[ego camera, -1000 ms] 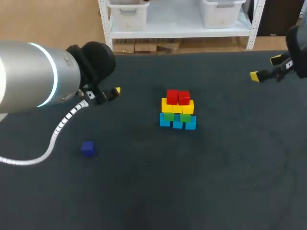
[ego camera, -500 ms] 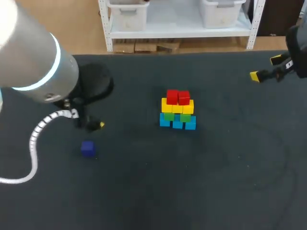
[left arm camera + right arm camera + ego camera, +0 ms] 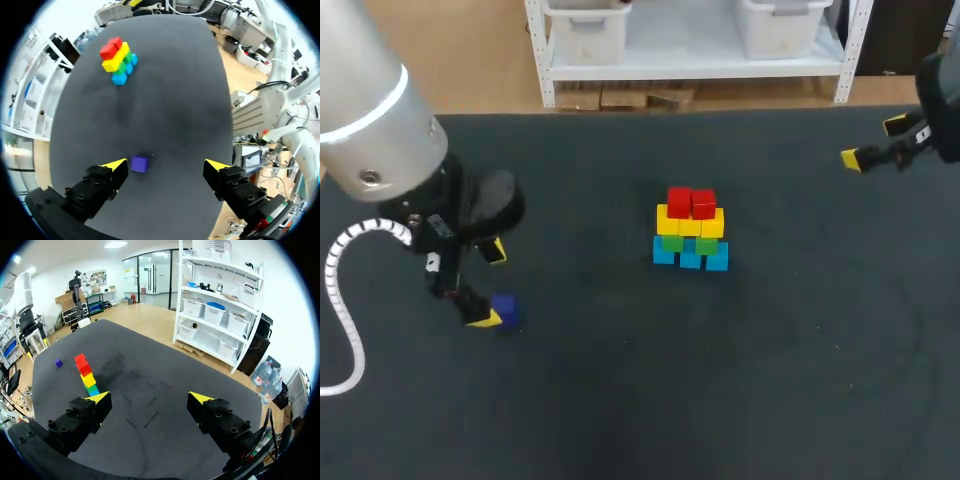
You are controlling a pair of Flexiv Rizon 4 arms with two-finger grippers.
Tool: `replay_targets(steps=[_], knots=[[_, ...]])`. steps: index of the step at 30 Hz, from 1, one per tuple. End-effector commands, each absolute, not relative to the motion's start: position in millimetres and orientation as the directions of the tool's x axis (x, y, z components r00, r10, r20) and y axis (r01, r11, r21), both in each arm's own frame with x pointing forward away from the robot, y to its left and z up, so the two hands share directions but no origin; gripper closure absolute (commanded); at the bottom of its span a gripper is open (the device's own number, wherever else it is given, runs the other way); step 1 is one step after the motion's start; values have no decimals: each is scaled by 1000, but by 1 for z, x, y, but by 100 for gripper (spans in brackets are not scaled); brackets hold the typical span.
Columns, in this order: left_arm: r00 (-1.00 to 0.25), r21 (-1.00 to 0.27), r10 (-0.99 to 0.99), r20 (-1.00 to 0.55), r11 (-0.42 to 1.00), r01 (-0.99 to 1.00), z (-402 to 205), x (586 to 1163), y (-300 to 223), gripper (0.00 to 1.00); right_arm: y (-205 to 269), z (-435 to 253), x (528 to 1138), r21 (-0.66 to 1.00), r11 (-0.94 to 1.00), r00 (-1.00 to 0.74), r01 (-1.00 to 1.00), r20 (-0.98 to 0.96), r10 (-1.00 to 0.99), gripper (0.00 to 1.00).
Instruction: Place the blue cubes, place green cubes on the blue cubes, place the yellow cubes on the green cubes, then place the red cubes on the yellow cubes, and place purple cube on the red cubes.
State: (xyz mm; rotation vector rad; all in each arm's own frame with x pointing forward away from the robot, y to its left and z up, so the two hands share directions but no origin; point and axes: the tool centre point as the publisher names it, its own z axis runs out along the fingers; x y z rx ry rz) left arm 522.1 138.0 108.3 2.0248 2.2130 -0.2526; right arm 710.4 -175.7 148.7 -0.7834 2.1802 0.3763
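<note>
Resting flat on table: small purple cube, dark blue-violet, below left gripper, jaws apart, still well above it.

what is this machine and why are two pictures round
These are two robot arms at a dark table. One picture looks down from above and behind; each round one comes from a camera on an arm's wrist, looking along its fingers. On the table stands a cube stack: blue, green, yellow, then red on top. A lone purple cube lies apart. The left hand is open well above it, gripping nothing. The right hand is open and empty, near the table's far edge.
</note>
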Motion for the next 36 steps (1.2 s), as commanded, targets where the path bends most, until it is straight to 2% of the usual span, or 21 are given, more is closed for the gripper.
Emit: replay_targets(steps=[1, 12, 18, 36], knots=[[-102, -190, 979, -177, 68, 979, 99, 533, 129, 0, -176, 148, 711, 18, 764, -510, -645, -755, -413, 0], [-78, -160, 994, -77, 65, 985, 78, 531, 131, 0, -176, 148, 711, 18, 764, -510, -645, -755, -413, 0], [-76, -150, 986, -147, 54, 987, 82, 530, 130, 0, -176, 148, 711, 18, 764, -510, -645, -755, -413, 0], [-91, -127, 987, -131, 74, 989, 76, 532, 130, 0, -176, 148, 711, 18, 764, -510, -645, -755, -413, 0]])
